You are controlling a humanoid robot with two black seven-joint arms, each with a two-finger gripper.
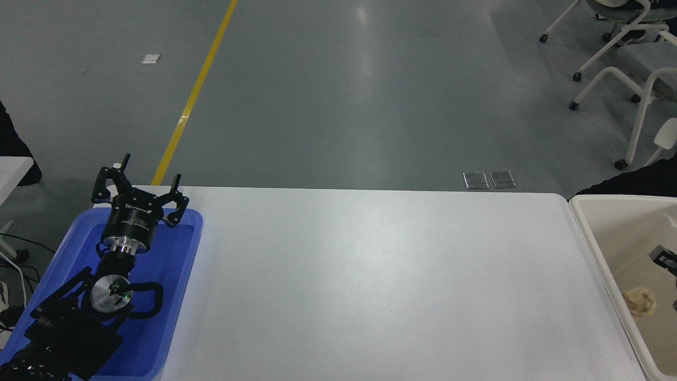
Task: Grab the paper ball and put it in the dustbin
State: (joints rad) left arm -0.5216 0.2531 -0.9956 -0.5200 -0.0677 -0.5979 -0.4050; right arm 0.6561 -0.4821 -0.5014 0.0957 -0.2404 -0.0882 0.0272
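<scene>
The tan crumpled paper ball [640,301] is falling into the cream-white dustbin [596,248] at the table's right end, near its left wall. My right gripper [670,281] shows only as two black fingertips at the picture's right edge, over the dustbin. They are spread apart and hold nothing, and the ball is just to their left, apart from them. My left gripper [145,177] stands open and parked over the blue tray [182,264] at the lower left.
The white table [370,275] spans the middle between the tray and the dustbin. White office chairs [634,63] stand on the grey floor at the far right, and a yellow floor line [195,95] runs at the far left.
</scene>
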